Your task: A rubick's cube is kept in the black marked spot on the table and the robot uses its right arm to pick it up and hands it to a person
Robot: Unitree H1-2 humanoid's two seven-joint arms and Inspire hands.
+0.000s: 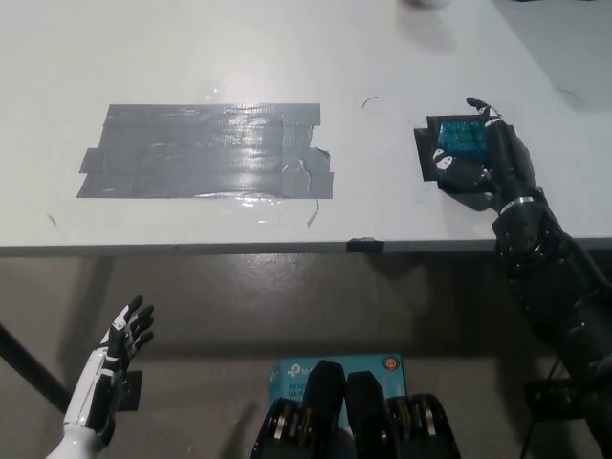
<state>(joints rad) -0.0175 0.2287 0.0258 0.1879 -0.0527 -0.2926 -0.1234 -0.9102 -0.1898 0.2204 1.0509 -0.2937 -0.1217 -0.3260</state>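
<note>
right hand (488,158) wraps Rubik's cube (460,140) on black marked spot (423,156) | left hand (113,361) hangs below table (287,57), fingers spread, empty

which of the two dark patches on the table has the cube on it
The small black square near the table's right edge, where the right hand wraps the Rubik's cube. The big grey tape patch on the left holds nothing.

Single head view, set high and looking steeply down. Upper half of the frame filled by the white counter (287,57), its front edge running across the middle; floor (239,316) below it in the lower half. Moderately close: grey tape patch (206,151) at upper left, black marked spot (424,153) at upper right. No second view to share with.
</note>
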